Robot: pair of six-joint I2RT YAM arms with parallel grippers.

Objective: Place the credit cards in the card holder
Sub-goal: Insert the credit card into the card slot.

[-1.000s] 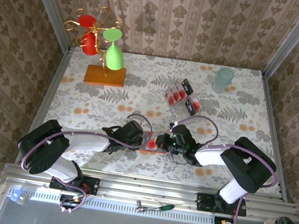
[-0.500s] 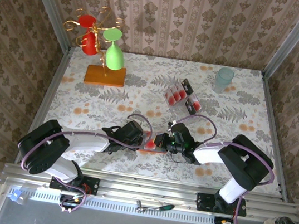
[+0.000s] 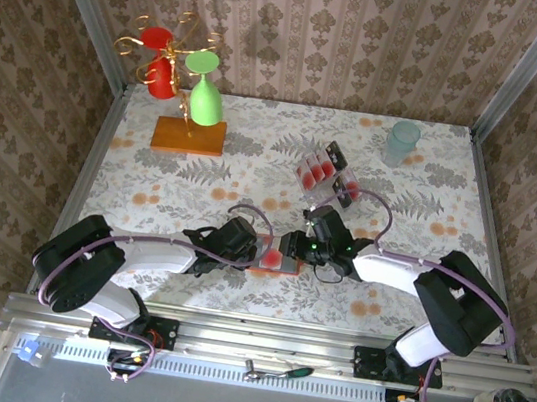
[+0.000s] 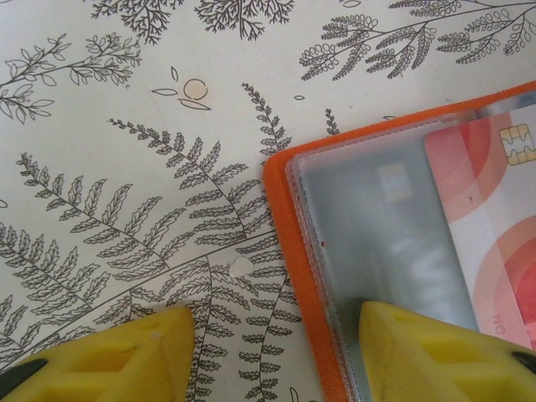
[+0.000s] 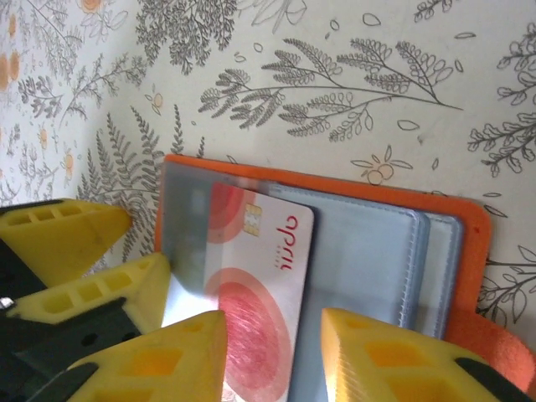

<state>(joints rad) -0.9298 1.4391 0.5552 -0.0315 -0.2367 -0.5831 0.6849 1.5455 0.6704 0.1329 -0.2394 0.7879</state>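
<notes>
Locate the right gripper [image 5: 272,322] over the open card holder [image 5: 377,251], jaws parted narrower than one pale pink credit card [image 5: 268,243]. Note that card lying below the yellow fingers [image 5: 385,360], tucked partly under the clear sleeve [image 5: 188,209], with a visible gap on the right-finger side; not clamped.

Locate the left gripper [image 4: 276,325] at the holder's opposite edge, jaws about half open and empty. Check one finger resting on the sleeve and the other on the patterned table [image 4: 126,167] just beside the orange rim.

Find the holder flat on the table near the front edge, between both arms.

Count one holder with one card in it. Count two small groups of loose credit cards [image 3: 319,168] well behind the holder, pink with red marks plus black; exact number not legible. Count also one pale green cup [image 3: 403,140] and one orange block [image 3: 188,135] carrying a gold wire stand [image 3: 174,55] with one red glass [image 3: 162,79] and one green glass [image 3: 205,103].
</notes>
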